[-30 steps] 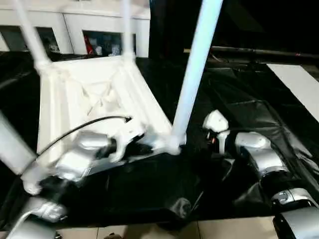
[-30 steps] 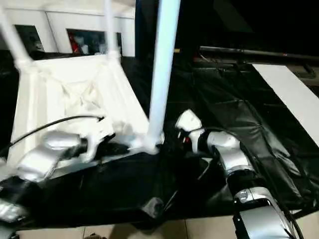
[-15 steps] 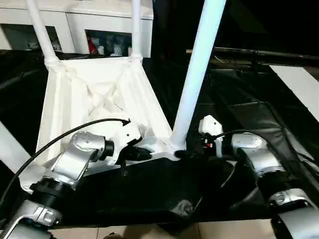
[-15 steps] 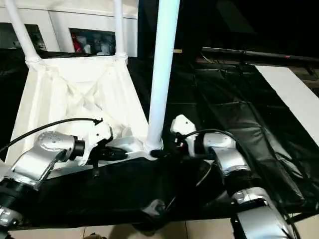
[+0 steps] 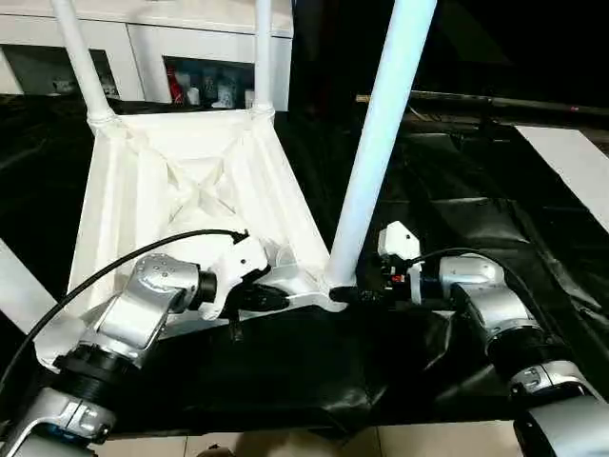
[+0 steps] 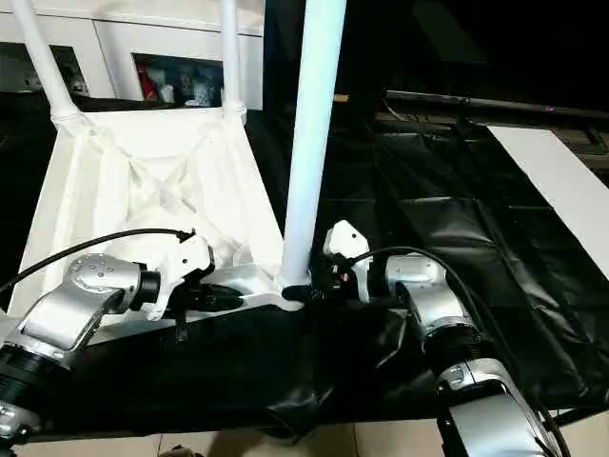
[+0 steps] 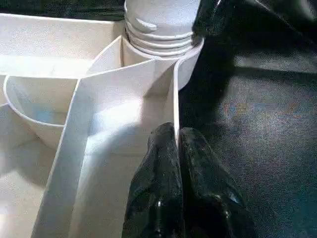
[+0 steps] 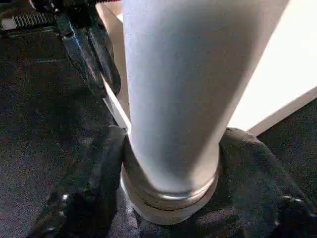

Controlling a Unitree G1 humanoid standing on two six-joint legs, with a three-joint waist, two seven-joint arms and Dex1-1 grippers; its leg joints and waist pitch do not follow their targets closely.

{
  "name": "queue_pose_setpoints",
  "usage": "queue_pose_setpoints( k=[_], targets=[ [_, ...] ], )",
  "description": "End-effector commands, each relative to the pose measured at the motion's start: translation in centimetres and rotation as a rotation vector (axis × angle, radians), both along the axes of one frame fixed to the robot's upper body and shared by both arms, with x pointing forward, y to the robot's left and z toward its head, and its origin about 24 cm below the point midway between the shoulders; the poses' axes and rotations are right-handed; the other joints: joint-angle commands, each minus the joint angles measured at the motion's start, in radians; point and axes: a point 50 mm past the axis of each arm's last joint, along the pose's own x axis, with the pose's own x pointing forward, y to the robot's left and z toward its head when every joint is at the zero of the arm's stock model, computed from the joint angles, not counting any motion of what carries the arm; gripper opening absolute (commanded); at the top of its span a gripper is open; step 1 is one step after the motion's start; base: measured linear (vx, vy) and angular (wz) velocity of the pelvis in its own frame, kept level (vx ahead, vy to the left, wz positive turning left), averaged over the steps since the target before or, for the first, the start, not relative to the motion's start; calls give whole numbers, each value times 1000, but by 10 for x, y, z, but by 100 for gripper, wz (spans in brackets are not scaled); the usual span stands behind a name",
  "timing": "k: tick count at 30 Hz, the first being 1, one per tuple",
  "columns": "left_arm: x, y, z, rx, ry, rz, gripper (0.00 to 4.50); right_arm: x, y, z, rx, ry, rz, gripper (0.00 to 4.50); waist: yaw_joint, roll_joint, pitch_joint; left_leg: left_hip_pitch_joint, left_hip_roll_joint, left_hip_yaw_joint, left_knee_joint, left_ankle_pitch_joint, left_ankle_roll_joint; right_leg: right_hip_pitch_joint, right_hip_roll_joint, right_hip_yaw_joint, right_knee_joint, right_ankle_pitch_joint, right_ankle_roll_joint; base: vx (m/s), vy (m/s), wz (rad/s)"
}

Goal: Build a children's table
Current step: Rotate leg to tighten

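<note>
The children's table lies upside down on black cloth, its ribbed tabletop (image 5: 181, 190) facing up with white legs standing in the corner sockets. My left gripper (image 5: 276, 297) is shut on the thin near rim of the tabletop (image 7: 124, 79), one finger on each side of the wall, just short of the corner socket. The near right leg (image 5: 381, 143) rises from that socket. My right gripper (image 5: 347, 295) reaches in from the right and closes around this leg's base (image 8: 173, 99), with a black finger (image 8: 89, 188) pressed against each side of the collar.
Two far legs (image 5: 81, 57) (image 5: 264, 52) and a near left leg (image 5: 19, 286) stand up around my arms. A white glass-door cabinet (image 5: 143, 48) is behind the table. Wrinkled black cloth (image 5: 476, 209) covers the work table, with a white panel (image 5: 571, 162) at the right.
My right gripper has moved left to the near right leg's base and narrowed around it. My left gripper has stayed pinched on the rim. The camera has shifted slightly.
</note>
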Motion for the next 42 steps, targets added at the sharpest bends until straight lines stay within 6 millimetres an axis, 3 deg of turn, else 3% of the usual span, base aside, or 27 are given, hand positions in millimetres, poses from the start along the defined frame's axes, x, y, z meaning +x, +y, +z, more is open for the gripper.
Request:
queue_pose_setpoints(
  k=[1, 3, 5, 6, 7, 8, 10, 16, 17, 18, 21, 24, 26, 29, 32, 33, 34, 37, 39, 40, 42],
  targets=[
    [-20, -1, -33, 69, 172, -42, 0, 2, -2, 2, 15, 8, -18, 269, -4, 4, -49, 19, 37, -11, -61, -222, 37, 33, -48, 24, -65, -142, -231, 0, 0, 0],
    [-18, -1, -33, 60, 165, -25, 0, 4, -2, 0, 15, 12, -62, 265, -4, 8, -49, 20, 37, -11, -62, -221, 32, 31, -48, 25, -65, -138, -232, 0, 0, 0],
    [-17, -1, -33, 56, 162, -18, 0, 5, -2, -1, 14, 13, -87, 261, -7, 6, -46, 19, 36, -12, -64, -254, 23, 31, -48, 24, -69, -174, -228, 0, 0, 0],
    [-11, -3, -32, 38, 138, 29, 0, 12, -1, -5, 30, 9, -214, 260, -8, 7, -46, 20, 37, -12, -66, -264, 18, 29, -48, 25, -71, -191, -224, 0, 0, 0],
    [0, -9, -32, 23, 100, 117, 0, 18, 3, -11, 54, 19, -380, 259, -12, 11, -40, 24, 36, -12, -69, -304, 1, 22, -49, 27, -78, -251, -217, 0, 0, 0],
    [5, -12, -32, 19, 81, 163, 0, 20, 6, -15, 62, 28, -452, 259, -17, 10, -38, 27, 34, -17, -73, -353, -28, 20, -51, 26, -86, -346, -193, 0, 0, 0],
    [13, -18, -33, 25, 49, 229, 0, 22, 12, -19, 67, 43, -532, 257, -27, 8, -42, 24, 33, -25, -75, -379, -54, 22, -54, 23, -88, -412, -161, -60, 2, -6],
    [35, -41, -36, 85, -44, 409, 0, 28, 42, -25, 35, 64, -771, 250, -35, 12, -42, 31, 30, -28, -72, -428, -52, 4, -53, 23, -105, -485, -115, -9, 1, 0],
    [38, -44, -35, 94, -63, 427, 0, 29, 49, -24, 46, 71, -786, 250, -34, 17, -42, 32, 30, -29, -72, -437, -51, 2, -53, 24, -106, -479, -114, 0, 0, 0],
    [40, -47, -34, 101, -73, 432, 0, 29, 55, -22, 62, 76, -788, 250, -35, 23, -41, 31, 30, -28, -73, -444, -52, 1, -51, 24, -107, -475, -113, 0, 0, 0],
    [43, -52, -34, 126, -95, 407, 0, 29, 69, -15, 98, 57, -742, 250, -35, 23, -42, 33, 29, -30, -74, -475, -51, -1, -50, 22, -110, -462, -109, 0, 0, 0],
    [43, -52, -35, 145, -101, 383, 0, 30, 68, -9, 140, 43, -728, 250, -34, 28, -42, 30, 31, -30, -77, -476, -49, 2, -49, 23, -107, -415, -122, 0, 0, 0],
    [41, -50, -37, 154, -94, 368, 0, 31, 64, -5, 185, 43, -719, 304, -33, 25, -44, 26, 32, -28, -77, -452, -41, 7, -49, 24, -102, -377, -132, 0, 0, 0],
    [39, -46, -39, 153, -76, 335, 0, 31, 54, 3, 217, 25, -677, 325, -32, 14, -42, 12, 32, -28, -80, -411, -22, 18, -52, 23, -98, -373, -131, 0, 0, 0],
    [36, -42, -39, 132, -58, 302, 0, 30, 46, 8, 218, 24, -599, 361, -28, 13, -41, 18, 35, -27, -77, -407, -17, 14, -56, 25, -103, -405, -127, 0, 0, 0],
    [35, -42, -38, 110, -53, 269, 0, 28, 41, 10, 208, 21, -551, 361, -29, 6, -40, 17, 34, -26, -77, -403, -12, 13, -55, 25, -104, -404, -128, 0, 0, 0],
    [31, -38, -38, 97, -26, 237, 0, 26, 33, 12, 158, -8, -474, 366, -26, 7, -41, 14, 36, -27, -78, -384, -10, 19, -57, 24, -101, -390, -132, 0, 0, 0],
    [26, -34, -37, 87, -4, 180, 0, 20, 21, 14, 102, -40, -364, 401, -22, 8, -45, 14, 37, -21, -73, -328, 5, 22, -54, 26, -91, -284, -161, 0, 0, 0],
    [25, -32, -37, 87, 5, 168, 0, 18, 18, 14, 88, -46, -329, 401, -20, 6, -45, 14, 36, -16, -68, -298, 21, 23, -52, 27, -85, -226, -182, 25, -6, 1],
    [20, -28, -34, 68, 18, 87, 0, 12, 4, 16, 41, -55, -235, 401, -18, 3, -48, 11, 36, -17, -67, -268, 27, 31, -54, 25, -82, -199, -192, 50, -12, 1],
    [13, -25, -31, 41, 27, -22, 0, 6, -6, 17, -7, -50, -158, 401, -11, 3, -49, 11, 37, -15, -63, -229, 50, 33, -52, 24, -74, -130, -209, 26, -5, 0]
  ],
)
